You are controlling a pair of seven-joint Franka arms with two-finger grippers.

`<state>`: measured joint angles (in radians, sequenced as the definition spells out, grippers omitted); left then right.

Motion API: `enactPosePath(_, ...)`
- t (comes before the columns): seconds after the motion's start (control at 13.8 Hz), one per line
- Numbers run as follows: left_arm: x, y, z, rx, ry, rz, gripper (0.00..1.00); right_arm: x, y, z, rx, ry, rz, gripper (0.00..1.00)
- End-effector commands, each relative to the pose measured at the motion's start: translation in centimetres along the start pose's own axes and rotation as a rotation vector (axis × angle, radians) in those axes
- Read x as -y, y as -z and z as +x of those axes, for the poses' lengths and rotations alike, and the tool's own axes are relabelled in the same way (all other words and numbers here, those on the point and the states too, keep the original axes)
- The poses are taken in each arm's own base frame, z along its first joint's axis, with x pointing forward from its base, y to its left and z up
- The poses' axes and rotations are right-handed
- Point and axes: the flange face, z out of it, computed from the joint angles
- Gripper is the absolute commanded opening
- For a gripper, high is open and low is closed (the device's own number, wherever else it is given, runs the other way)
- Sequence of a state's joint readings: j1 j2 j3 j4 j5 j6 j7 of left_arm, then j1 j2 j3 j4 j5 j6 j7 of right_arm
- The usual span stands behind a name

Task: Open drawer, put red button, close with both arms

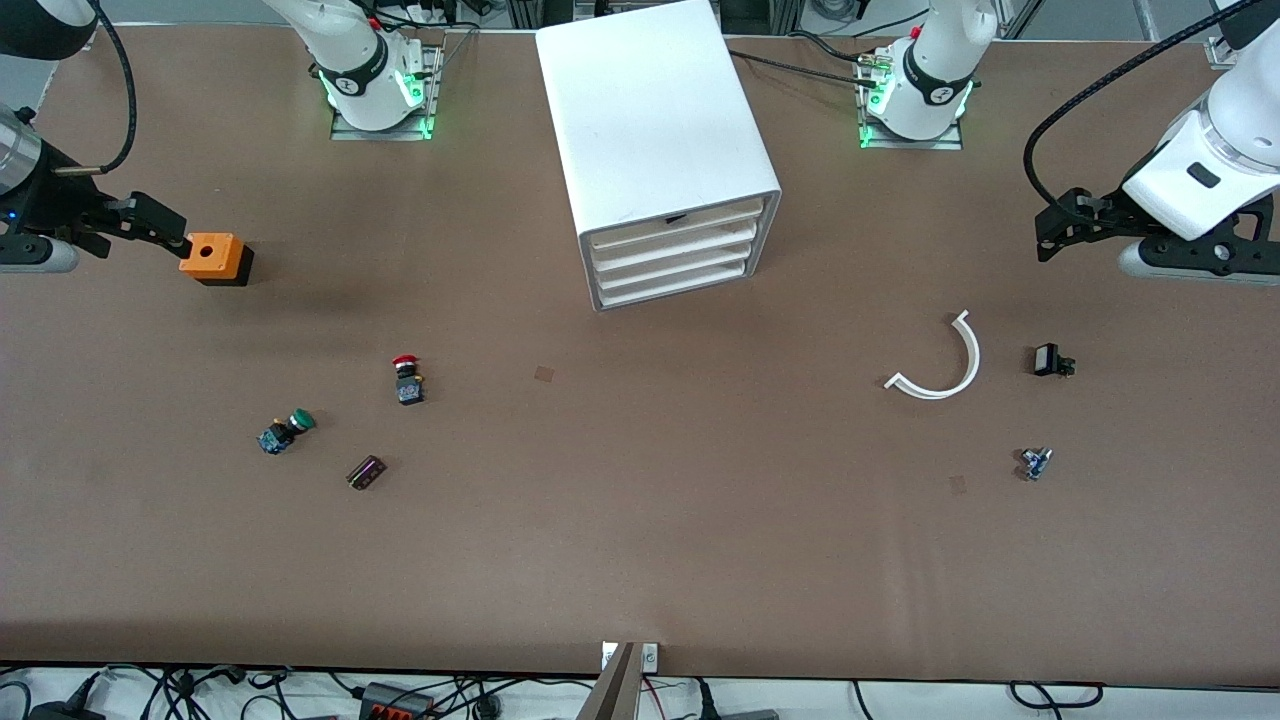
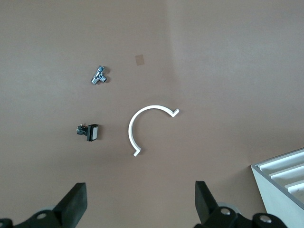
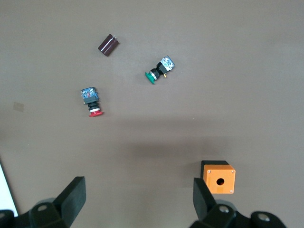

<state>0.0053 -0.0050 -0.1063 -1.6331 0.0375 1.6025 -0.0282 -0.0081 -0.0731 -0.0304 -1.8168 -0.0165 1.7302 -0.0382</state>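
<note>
The red button (image 1: 406, 379) lies on its side on the brown table (image 1: 640, 560), toward the right arm's end, nearer to the front camera than the white drawer cabinet (image 1: 660, 150), whose four drawers all sit shut. Near it, a little closer to the front camera, lies the green button (image 1: 287, 431), also on its side, and just beside that a small dark maroon block (image 1: 366, 472). An orange box (image 1: 213, 258) with a round hole in its top stands farther from the camera at the same end of the table. The right end effector (image 1: 150, 225) hovers over the table just beside this box, its fingers (image 3: 71, 197) spread wide and holding nothing. Toward the left arm's end lie a curved white strip (image 1: 945, 360), a small black part (image 1: 1050, 360) and a small metallic part (image 1: 1035, 462). The left end effector (image 1: 1065, 225) hangs over the table above them, its fingers (image 2: 73, 204) wide apart and empty.
</note>
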Motion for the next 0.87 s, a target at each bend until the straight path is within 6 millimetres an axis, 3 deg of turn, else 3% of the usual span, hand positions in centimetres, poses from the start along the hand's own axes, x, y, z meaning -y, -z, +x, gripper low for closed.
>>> enactPosePath(0.0, 0.3, 0.3, -0.2, 0.003, -0.016, -0.014, 1.0, 0.1, 0.4, -0.1, 0.005, 0.013, -0.016, 1.0)
enactPosePath(0.58, 0.1, 0.2, -1.0, 0.065, -0.018, -0.035, 1.0, 0.2, 0.2, 0.1, 0.007, 0.014, -0.014, 1.0)
enactPosePath(0.8, -0.3, 0.7, -1.7, 0.111, -0.023, -0.035, 1.0, 0.6, -1.1, 0.7, 0.028, 0.019, -0.013, 1.0)
